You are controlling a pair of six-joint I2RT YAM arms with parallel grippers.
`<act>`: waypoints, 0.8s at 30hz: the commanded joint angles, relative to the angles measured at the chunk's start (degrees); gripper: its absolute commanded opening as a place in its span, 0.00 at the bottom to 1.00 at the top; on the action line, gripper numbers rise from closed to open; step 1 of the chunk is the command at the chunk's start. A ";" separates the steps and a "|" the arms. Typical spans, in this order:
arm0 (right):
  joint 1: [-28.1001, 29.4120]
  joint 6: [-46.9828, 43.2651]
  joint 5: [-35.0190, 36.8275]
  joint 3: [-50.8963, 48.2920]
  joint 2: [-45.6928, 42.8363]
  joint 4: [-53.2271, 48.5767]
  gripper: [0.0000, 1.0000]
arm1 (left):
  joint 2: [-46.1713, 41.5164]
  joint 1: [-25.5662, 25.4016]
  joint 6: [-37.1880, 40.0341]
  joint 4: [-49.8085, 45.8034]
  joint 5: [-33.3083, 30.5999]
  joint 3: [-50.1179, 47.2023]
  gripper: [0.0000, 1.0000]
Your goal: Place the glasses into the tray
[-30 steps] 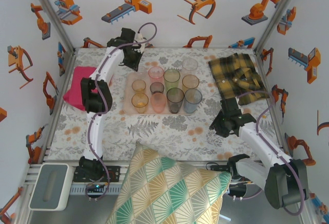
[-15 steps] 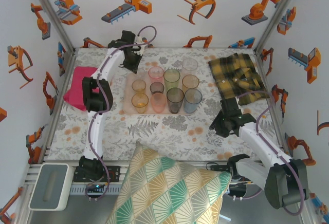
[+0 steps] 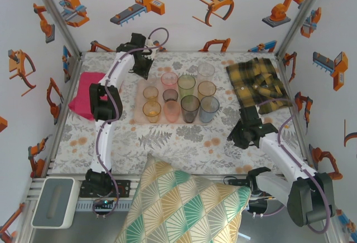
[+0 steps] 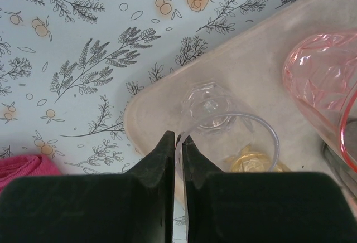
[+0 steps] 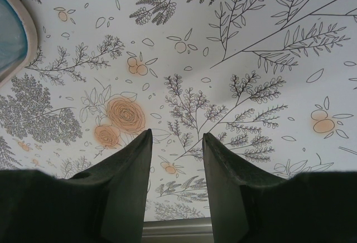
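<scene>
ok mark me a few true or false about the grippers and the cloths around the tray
1. The left gripper pinches the rim of a clear glass at the corner of the tray. True.
2. The right gripper holds a glass. False: its jaws stand open and empty above the tablecloth.
3. The plaid cloth lies right of the tray. True.
4. The magenta cloth lies in the tray. False: it lies on the tablecloth, left of the tray.

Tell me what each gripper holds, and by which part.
Left gripper pinches the clear glass by its rim. Right gripper is open, holding nothing.
</scene>
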 commanded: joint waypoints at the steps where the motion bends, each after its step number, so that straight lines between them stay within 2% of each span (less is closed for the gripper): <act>1: -0.45 -0.21 1.59 1.66 -0.30 -1.40 0.41 | 1.35 0.03 0.52 -0.58 0.57 2.17 0.16; 12: -0.46 -0.40 1.59 2.43 -0.45 -2.01 0.41 | 1.62 -0.19 -0.03 -0.72 1.19 2.88 0.26; 16: -0.47 -0.37 1.77 2.46 -0.73 -2.26 0.41 | 1.26 -0.11 -0.13 -0.70 1.11 3.05 0.33; 20: -0.47 -0.47 1.94 2.89 -0.65 -2.28 0.42 | 0.47 -0.18 0.56 -0.79 0.31 3.09 0.44; 24: -0.51 -1.23 2.27 3.33 -0.49 -2.54 0.42 | -1.87 0.24 1.08 -0.91 -0.60 3.20 0.60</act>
